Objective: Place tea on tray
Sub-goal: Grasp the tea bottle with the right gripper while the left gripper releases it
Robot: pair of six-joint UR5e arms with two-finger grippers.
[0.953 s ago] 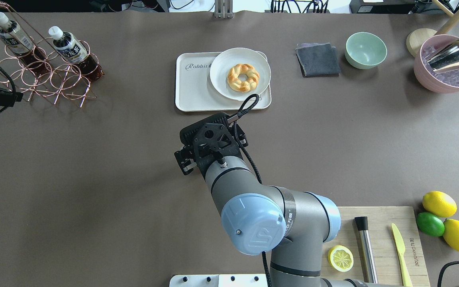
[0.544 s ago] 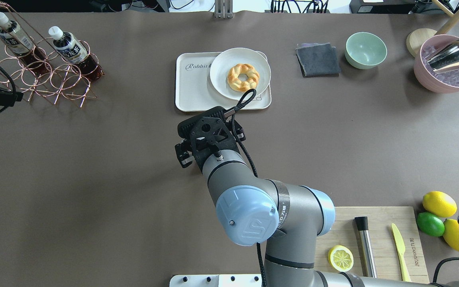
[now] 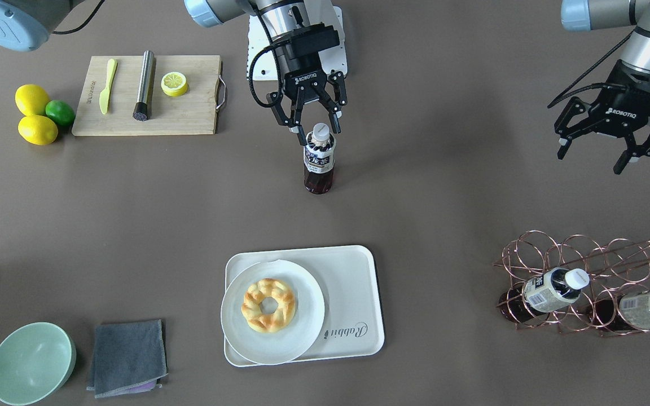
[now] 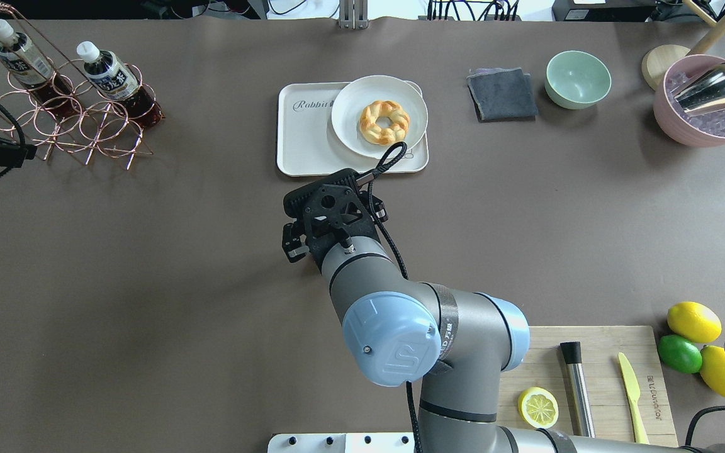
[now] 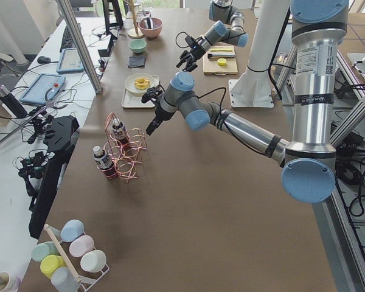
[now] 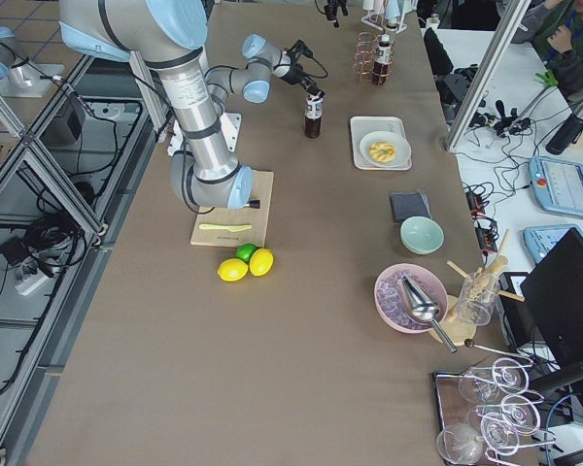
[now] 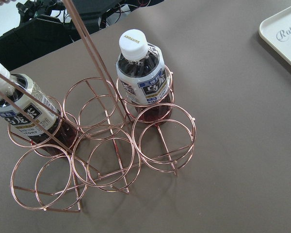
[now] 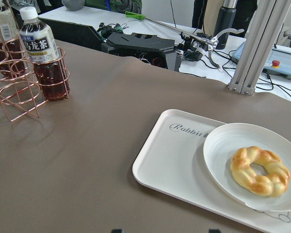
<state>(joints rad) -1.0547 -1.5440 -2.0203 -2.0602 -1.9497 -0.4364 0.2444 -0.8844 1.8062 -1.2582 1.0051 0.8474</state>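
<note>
Right gripper [image 3: 315, 129] (jaws spread, gripping nothing) hangs at the cap of the tea [image 3: 319, 164], which stands upright on the table [image 3: 460, 197], well apart from the tray [image 3: 359, 293].

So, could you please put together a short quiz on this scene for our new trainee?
1. True or false: the tea bottle under the right gripper, whose jaws are open, already stands on the tray.
2. How many bottles sit in the wire rack? A) one B) two C) three
3. Fill in: the plate on the tray holds a ring-shaped ____.

Key:
1. False. It stands upright on the bare table, apart from the tray.
2. B.
3. pastry.
</note>
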